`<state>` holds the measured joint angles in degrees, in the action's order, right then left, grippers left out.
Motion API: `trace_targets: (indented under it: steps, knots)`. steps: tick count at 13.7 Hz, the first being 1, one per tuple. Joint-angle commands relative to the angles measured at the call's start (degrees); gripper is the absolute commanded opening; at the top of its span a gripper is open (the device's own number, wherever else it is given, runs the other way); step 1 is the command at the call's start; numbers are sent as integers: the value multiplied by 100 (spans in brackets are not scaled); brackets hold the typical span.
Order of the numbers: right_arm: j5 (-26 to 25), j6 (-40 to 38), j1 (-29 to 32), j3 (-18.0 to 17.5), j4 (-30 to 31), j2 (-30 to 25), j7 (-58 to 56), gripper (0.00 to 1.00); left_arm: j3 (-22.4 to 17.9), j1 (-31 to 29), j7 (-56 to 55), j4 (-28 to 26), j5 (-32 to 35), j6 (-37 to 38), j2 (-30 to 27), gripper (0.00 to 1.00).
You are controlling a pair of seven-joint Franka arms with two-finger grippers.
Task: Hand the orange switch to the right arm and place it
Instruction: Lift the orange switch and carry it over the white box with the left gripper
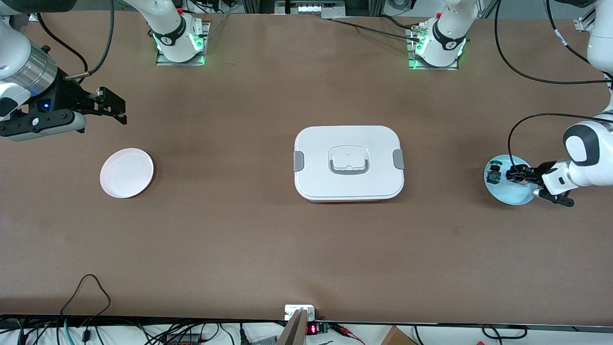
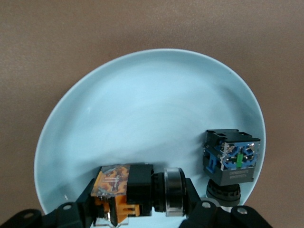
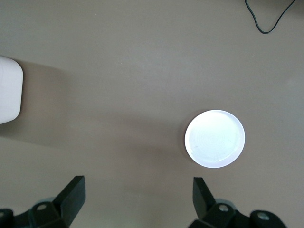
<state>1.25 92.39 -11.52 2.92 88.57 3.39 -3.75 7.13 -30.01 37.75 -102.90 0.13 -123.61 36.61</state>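
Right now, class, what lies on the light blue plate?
On the light blue plate lie the orange switch, between the left claw's fingers, and a blue-green and black part. The claw hides the plate's rim beneath it.
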Motion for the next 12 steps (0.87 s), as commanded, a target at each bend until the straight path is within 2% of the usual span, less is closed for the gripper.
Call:
trace_targets:
  steps: [1,6,8,10,12]
  knots:
    - [68,-116,18,7,-77,-14,33,100,69,91,118,217,-101,265,-154,41]
    - [68,-107,-8,-10,-77,-5,50,100,121,469,119,1314,-144,2057,-181,36]
    - [60,-107,1,-10,-77,-14,33,100,341,557,110,1640,-153,2288,-181,36]
    - [60,-125,10,7,-77,-14,24,100,726,549,189,1773,-144,2332,-181,31]
    - [60,-116,10,7,-77,-5,33,100,1331,488,171,1852,-258,2612,-190,31]
